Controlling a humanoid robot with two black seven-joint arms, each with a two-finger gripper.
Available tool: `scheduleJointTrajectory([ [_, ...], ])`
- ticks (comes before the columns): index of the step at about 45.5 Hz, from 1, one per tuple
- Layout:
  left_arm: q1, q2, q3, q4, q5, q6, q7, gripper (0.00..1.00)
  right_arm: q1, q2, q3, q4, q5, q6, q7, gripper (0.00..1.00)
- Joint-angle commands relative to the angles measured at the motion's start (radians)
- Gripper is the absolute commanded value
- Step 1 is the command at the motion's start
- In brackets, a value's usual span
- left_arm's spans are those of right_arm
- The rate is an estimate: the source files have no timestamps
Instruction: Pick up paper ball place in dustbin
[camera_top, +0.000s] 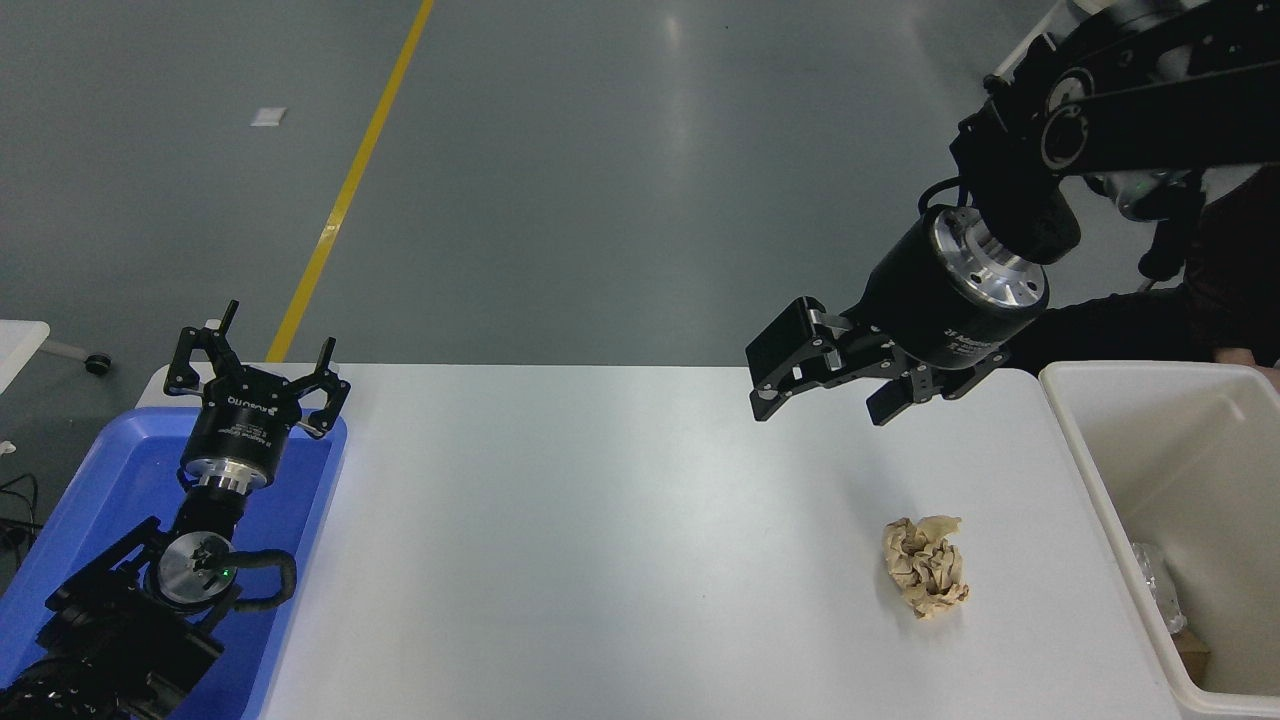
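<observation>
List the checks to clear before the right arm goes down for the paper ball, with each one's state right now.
1. Right tool open and empty: ok, nothing between its fingers.
2. Paper ball free to grasp: ok, it lies alone on the white table, nothing touching it.
3. Tool lined up over the ball: not ok, it hangs above the table, farther back and to the left of the ball.
4. Dustbin open to receive: ok, it stands at the table's right end, no lid.
5. Left tool out of the way: ok, parked over the blue tray.
6. Far right side clear: cannot tell, a person's dark sleeve is near the bin.
</observation>
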Motion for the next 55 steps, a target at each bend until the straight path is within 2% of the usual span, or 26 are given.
scheduleJointTrajectory([
  [1, 0.002, -0.002, -0.012, 0.0, 0.0, 0.0, 0.006, 1.0, 0.002, 0.023, -0.006, 0.003, 0.029, -0.013, -0.001, 1.0],
  [16, 0.003, -0.001, -0.008, -0.002, 0.0, 0.0, 0.0, 1.0, -0.123, 0.009, -0.049, -0.009, -0.032, -0.121, 0.001, 1.0],
  [23, 0.002, -0.001, -0.008, 0.0, 0.0, 0.0, 0.0, 1.0, -0.236, -0.053, -0.06, -0.026, -0.064, -0.194, 0.002, 1.0],
  [34, 0.002, -0.001, -0.008, 0.0, 0.0, 0.0, 0.0, 1.0, -0.524, -0.152, -0.062, -0.165, -0.324, -0.328, 0.001, 1.0],
  [47, 0.002, -0.001, -0.005, 0.0, 0.0, 0.0, 0.001, 1.0, -0.874, -0.288, 0.076, -0.354, -0.563, -0.355, 0.001, 1.0],
  [55, 0.0, -0.001, -0.003, 0.0, 0.0, 0.0, 0.001, 1.0, -0.979, -0.297, 0.118, -0.414, -0.595, -0.406, 0.001, 1.0],
])
